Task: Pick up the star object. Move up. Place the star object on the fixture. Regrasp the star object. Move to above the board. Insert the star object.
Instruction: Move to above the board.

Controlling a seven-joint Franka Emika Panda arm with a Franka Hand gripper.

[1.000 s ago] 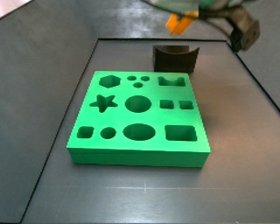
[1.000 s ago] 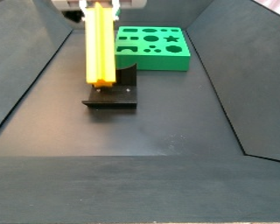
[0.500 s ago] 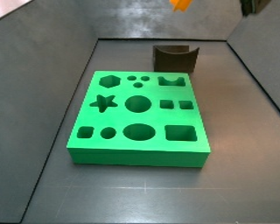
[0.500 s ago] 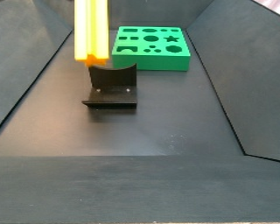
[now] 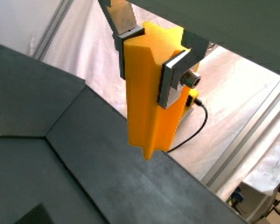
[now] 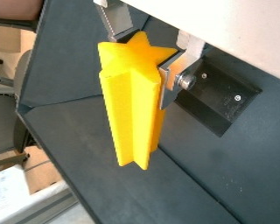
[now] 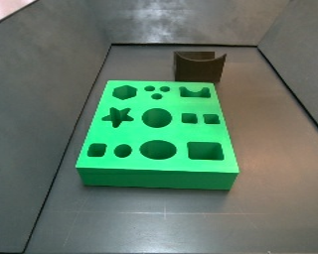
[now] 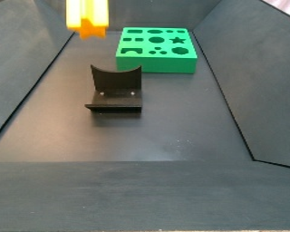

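Above the fixture (image 8: 115, 89), gripper (image 5: 154, 51) clamps the star object (image 5: 150, 96), top cropped.

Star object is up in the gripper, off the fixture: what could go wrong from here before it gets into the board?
The gripper clamps the star object only near its upper end, so the long free length could tilt and miss the board's star hole. In a side view only its lower tip shows at the frame's top edge, above the fixture, so alignment is hard to check there. A slip would drop it onto the fixture.
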